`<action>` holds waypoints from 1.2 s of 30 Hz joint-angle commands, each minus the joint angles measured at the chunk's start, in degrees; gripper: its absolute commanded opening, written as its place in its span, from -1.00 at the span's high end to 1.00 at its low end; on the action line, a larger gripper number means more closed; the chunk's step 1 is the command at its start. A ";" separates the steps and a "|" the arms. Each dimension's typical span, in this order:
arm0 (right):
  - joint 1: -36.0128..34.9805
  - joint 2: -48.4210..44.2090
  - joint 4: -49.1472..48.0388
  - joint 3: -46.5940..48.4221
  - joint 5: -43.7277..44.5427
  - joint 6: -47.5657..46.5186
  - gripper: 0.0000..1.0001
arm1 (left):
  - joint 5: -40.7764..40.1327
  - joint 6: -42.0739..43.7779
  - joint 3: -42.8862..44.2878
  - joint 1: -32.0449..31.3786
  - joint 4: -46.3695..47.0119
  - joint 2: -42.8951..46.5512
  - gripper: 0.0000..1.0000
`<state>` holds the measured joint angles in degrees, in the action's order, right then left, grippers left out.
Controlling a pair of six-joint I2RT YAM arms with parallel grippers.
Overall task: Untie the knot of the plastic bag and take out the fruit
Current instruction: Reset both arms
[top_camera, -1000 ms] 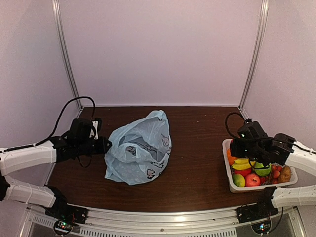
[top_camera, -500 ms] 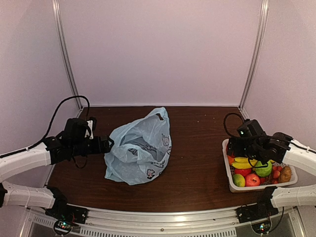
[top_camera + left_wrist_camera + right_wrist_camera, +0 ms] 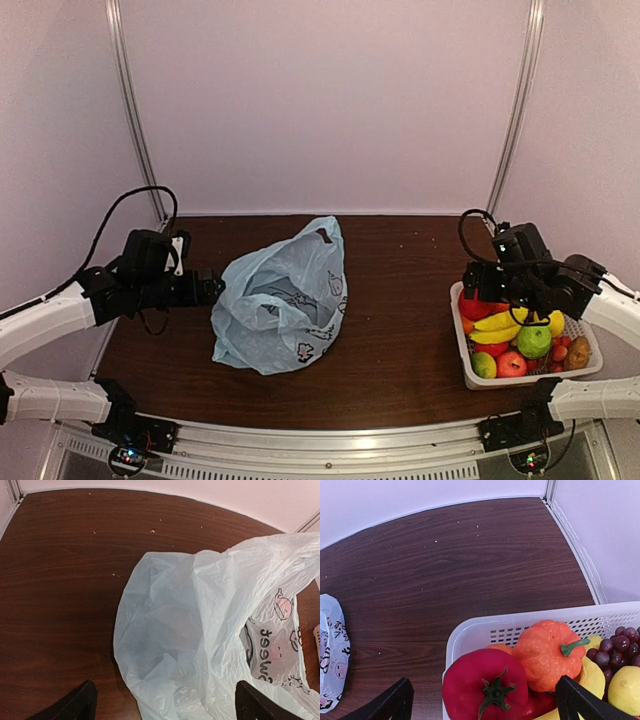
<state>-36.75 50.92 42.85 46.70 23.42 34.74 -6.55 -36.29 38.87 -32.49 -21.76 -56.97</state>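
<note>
Thin, crinkled, translucent plastic bag (image 3: 200,630) on a dark wood-grain table (image 3: 60,570); at right, a white perforated plastic basket (image 3: 520,625) holding glossy fruit (image 3: 500,322).

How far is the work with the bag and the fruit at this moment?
Not begun, it seems: the plastic bag lies open, no knot showing, and fruit fills the white basket. In hand: nothing; the left gripper beside the bag and the right gripper over the basket are open, empty. Left: probably nothing, the bag looks empty.

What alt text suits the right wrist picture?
A white basket at lower right holds a red tomato, an orange pumpkin, purple grapes and a lemon. It stands on a dark wooden table; the right claw is open at the bottom edge.
</note>
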 commanded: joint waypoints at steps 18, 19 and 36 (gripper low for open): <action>31.37 -4.56 -10.04 3.17 -17.52 -20.27 -0.99 | 6.58 17.76 7.71 29.48 -10.22 11.64 -0.95; 31.40 -6.45 -11.57 2.29 -17.76 -20.99 -0.99 | 4.85 18.30 7.13 29.48 -9.63 13.59 -0.95; 31.47 -18.87 -21.06 -4.95 -20.05 -23.61 -0.99 | 2.23 20.09 4.84 29.50 -6.59 23.57 -0.95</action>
<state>-5.63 32.10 23.09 42.06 4.40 11.86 -3.44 -17.28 44.31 -3.40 -30.04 -33.67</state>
